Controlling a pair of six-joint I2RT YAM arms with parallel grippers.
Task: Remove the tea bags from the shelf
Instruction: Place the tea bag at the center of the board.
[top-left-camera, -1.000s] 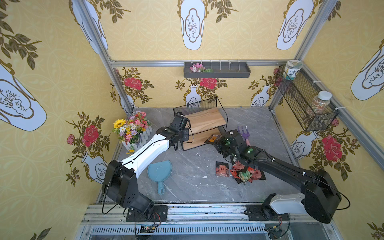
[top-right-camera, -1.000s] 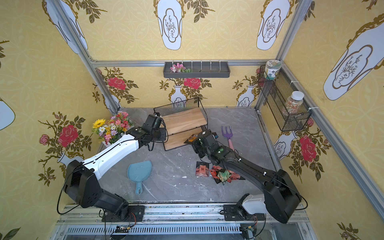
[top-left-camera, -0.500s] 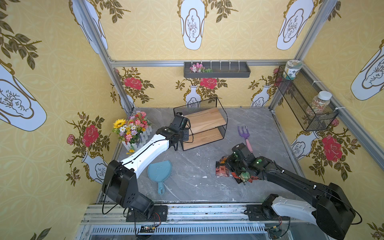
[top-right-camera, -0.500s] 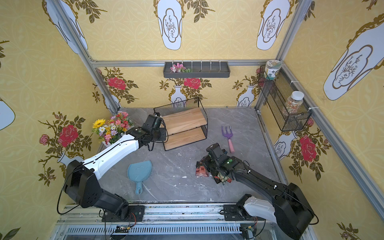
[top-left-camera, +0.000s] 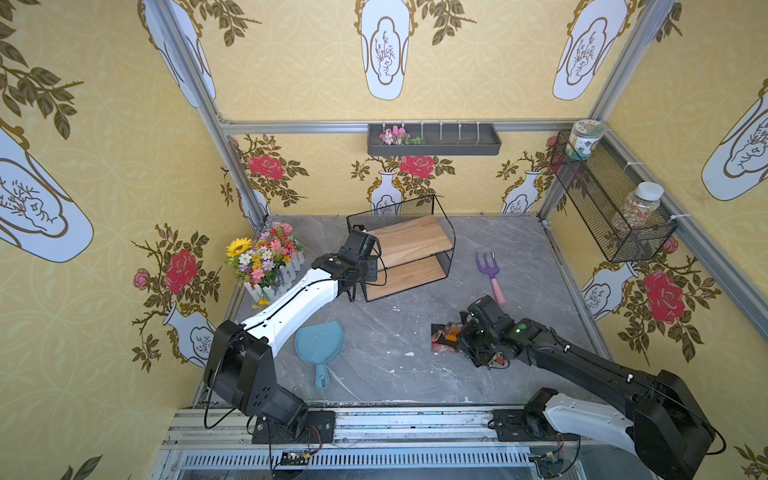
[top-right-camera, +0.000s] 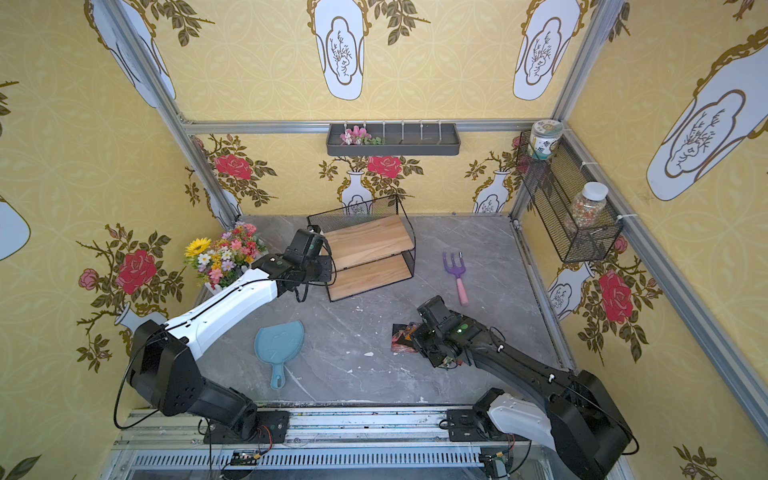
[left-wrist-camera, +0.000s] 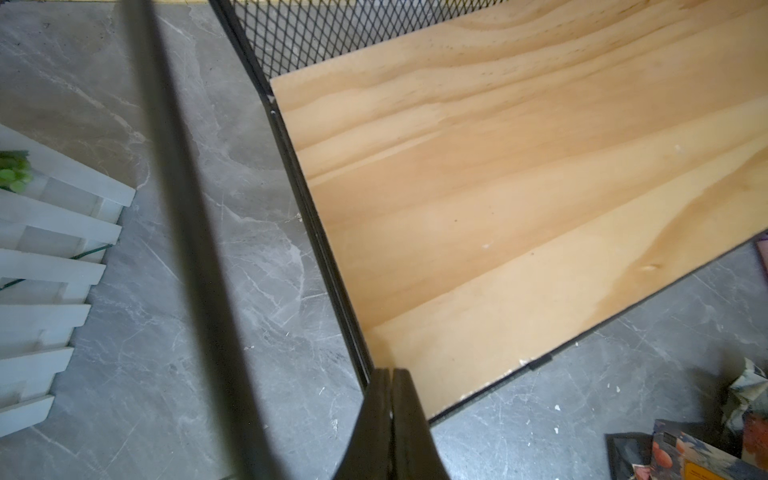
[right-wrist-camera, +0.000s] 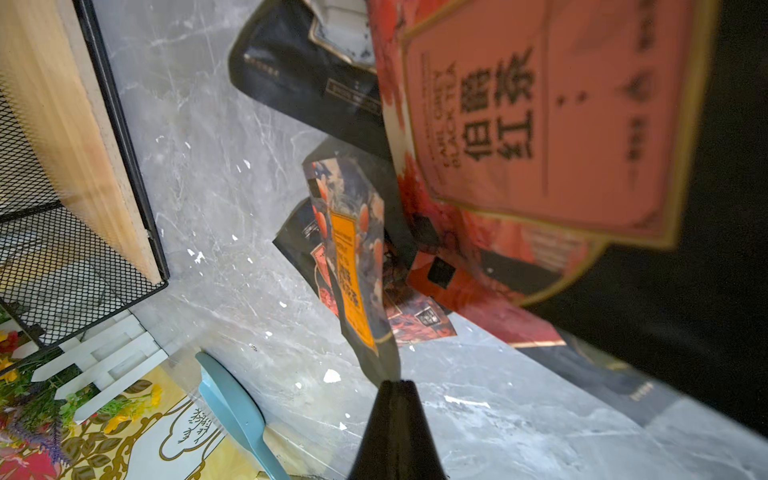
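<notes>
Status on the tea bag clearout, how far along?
Done: both boards of the shelf look bare; tea bags lie piled on the table. In hand: the right gripper is shut on an orange-label tea bag by the pile; the left gripper is shut at the shelf's corner. Left: release that sachet.

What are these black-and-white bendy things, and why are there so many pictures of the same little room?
They are two robot arms, the left arm and the right arm, each ending in pinching jaws. Two pictures look down from above; two come from little cameras on the arms' wrists. On the grey table stand a wooden shelf and flowers; a blue scoop, a purple fork and a pile of tea bags lie there too. The right arm's jaws are shut on an orange-labelled tea bag at the pile. The left arm's jaws are shut beside the shelf's wire edge.
</notes>
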